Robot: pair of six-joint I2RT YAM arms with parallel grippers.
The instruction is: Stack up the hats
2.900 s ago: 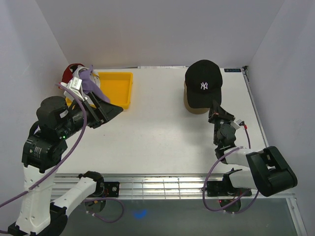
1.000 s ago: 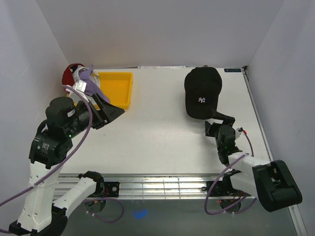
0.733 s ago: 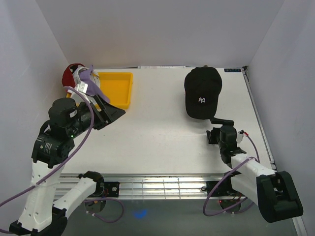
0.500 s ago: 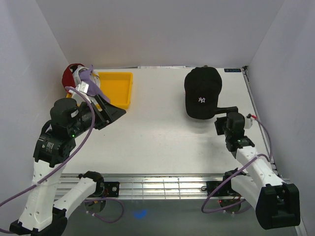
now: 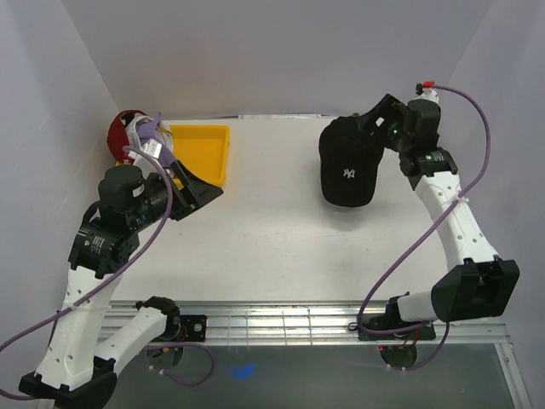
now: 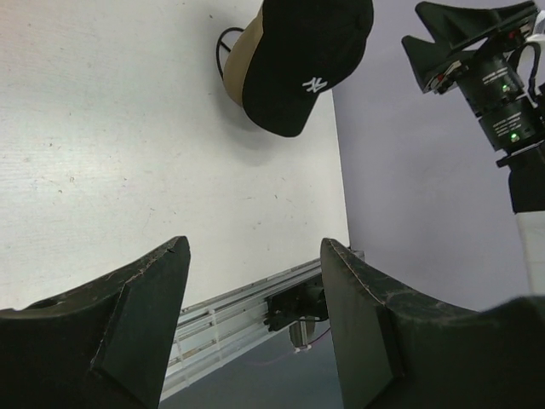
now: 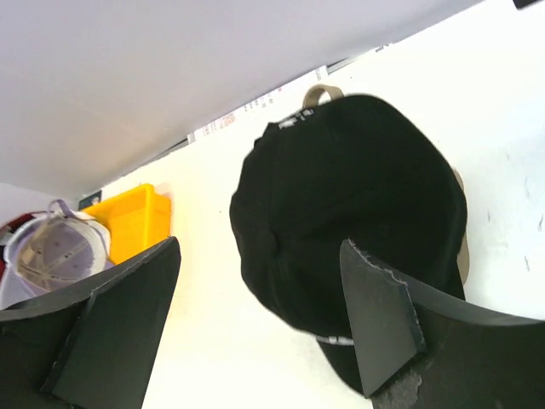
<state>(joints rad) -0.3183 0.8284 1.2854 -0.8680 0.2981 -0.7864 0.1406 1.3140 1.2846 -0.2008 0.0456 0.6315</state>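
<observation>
Right gripper (image 7: 260,243): jaws wide, nothing in them, hanging over the rear of the black cap (image 5: 347,162). That cap sits on the tan cap (image 6: 235,70) at the table's far right. Left gripper (image 6: 255,247): also wide and empty, beside the yellow tray (image 5: 209,130). The lavender cap (image 5: 150,133) and dark red cap (image 5: 122,128) are in the far-left corner.

Likely step: grab the 2-cap pile. Suggest pinching low at the back so both layers are caught, then lifting level.
</observation>
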